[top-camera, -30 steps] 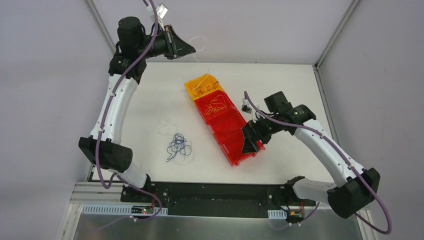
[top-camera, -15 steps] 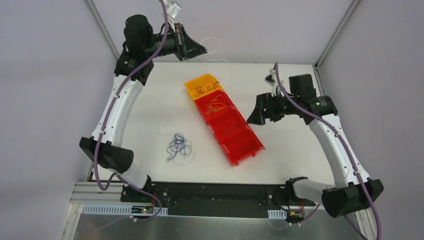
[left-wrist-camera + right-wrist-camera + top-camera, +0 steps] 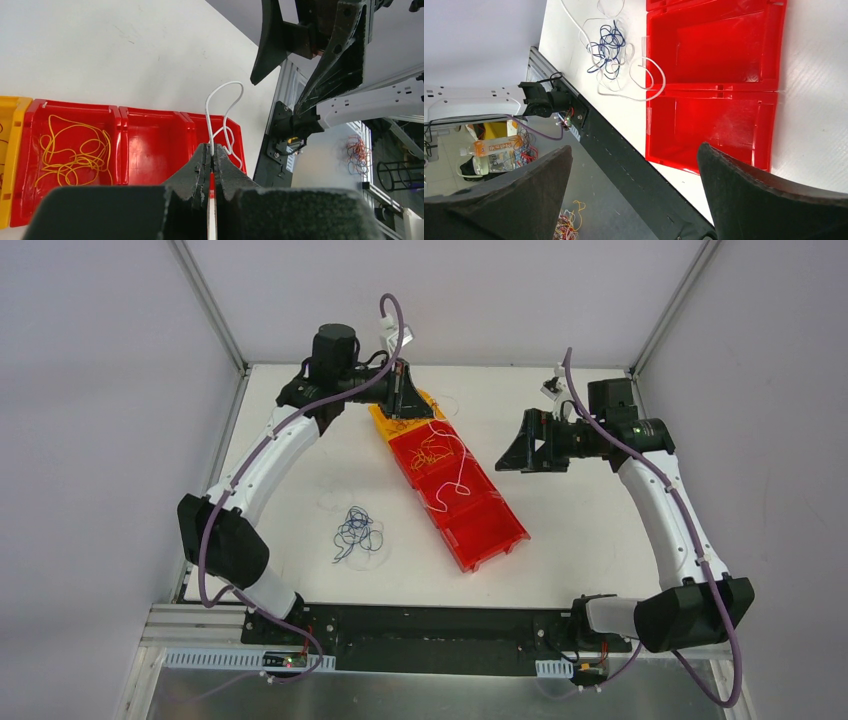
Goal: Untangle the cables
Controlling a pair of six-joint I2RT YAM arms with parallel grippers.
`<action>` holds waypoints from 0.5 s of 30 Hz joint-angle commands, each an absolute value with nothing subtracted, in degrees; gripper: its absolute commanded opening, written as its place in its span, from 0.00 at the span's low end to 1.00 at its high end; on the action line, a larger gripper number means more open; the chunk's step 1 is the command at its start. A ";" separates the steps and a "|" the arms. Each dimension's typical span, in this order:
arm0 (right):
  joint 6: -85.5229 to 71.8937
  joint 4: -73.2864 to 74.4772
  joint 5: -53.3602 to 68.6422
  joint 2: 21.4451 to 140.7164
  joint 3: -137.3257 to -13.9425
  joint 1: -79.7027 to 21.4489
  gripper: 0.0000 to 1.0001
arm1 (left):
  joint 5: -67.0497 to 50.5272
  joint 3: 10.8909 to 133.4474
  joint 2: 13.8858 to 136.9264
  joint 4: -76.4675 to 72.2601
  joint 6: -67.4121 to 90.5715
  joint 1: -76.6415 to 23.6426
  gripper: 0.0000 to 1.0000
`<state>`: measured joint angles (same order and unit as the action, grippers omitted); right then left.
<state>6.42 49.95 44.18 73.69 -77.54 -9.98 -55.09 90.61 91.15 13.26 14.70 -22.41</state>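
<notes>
My left gripper hovers over the yellow bin, shut on a thin white cable that dangles across the red bins. In the left wrist view the gripper pinches this cable, which loops above the red bins. Orange-yellow cables lie in the first red bin, and more in the yellow one. A dark blue clump with loose white cables lies on the table. My right gripper is open and empty, raised right of the bins, as the right wrist view shows.
The row of one yellow and three red bins runs diagonally across the white table. The right wrist view shows two red bins, the blue clump and the table's black front rail. Walls and frame posts surround the table.
My left arm has swung from the back wall down over the yellow bin, carrying the white cable. My right gripper has risen from the near red bin and moved back right.
</notes>
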 commanded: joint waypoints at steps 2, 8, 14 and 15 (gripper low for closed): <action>5.13 48.92 47.35 74.02 -79.29 -9.67 0.99 | -55.49 92.18 88.23 13.75 9.37 -22.39 0.00; 5.08 48.61 47.11 73.88 -78.92 -9.65 0.99 | -49.83 93.91 88.86 18.22 2.78 -23.02 0.00; 4.37 47.81 47.20 74.00 -78.32 -9.59 0.99 | -44.53 95.25 90.19 19.45 -0.11 -25.06 0.00; 4.38 47.81 46.99 74.01 -78.31 -9.58 0.99 | -44.05 94.63 90.19 20.90 -1.73 -25.84 0.00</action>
